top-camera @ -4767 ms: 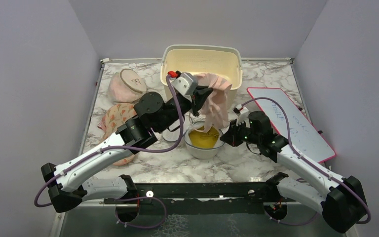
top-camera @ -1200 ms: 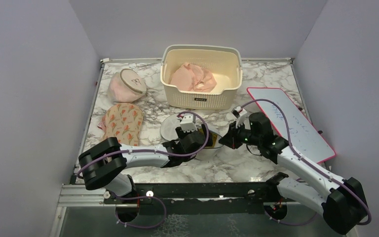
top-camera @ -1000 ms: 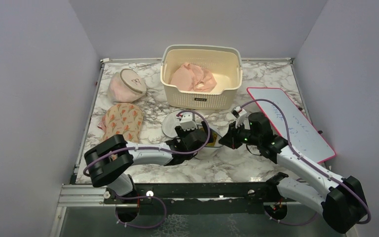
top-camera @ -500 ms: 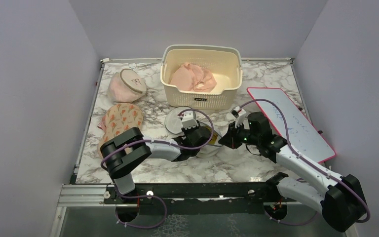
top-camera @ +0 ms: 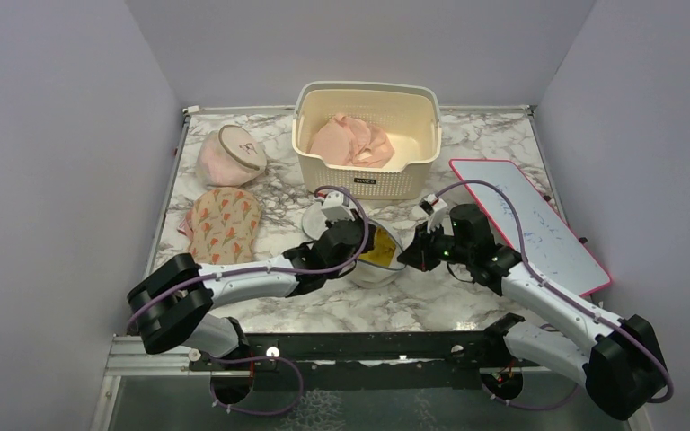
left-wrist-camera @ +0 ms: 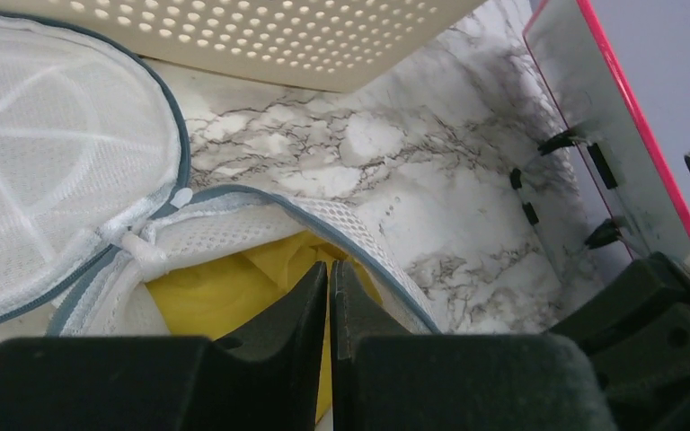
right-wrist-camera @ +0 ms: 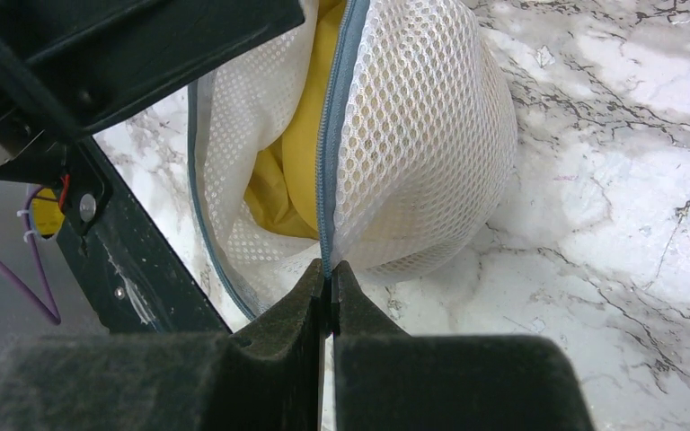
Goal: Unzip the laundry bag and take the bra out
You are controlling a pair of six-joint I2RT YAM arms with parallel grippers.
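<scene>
Your right gripper (right-wrist-camera: 326,277) has its fingers pressed fully together on the grey zip rim (right-wrist-camera: 331,153) of the laundry bag (right-wrist-camera: 422,135), pinching that edge at the bag's right side. Your left gripper (left-wrist-camera: 329,269) is likewise fully closed, its tips just above the bag's mouth, over the yellow fabric (left-wrist-camera: 225,292); whether any fabric is caught between them cannot be told. The bag is a round drum of white mesh, unzipped, its mouth gaping and tilted, with the yellow fabric bunched inside. Its round mesh lid (left-wrist-camera: 45,162) lies flat on the marble table (top-camera: 323,310) at the left, joined at the seam. The bag sits at centre front, just before the cream basket (top-camera: 368,184)
</scene>
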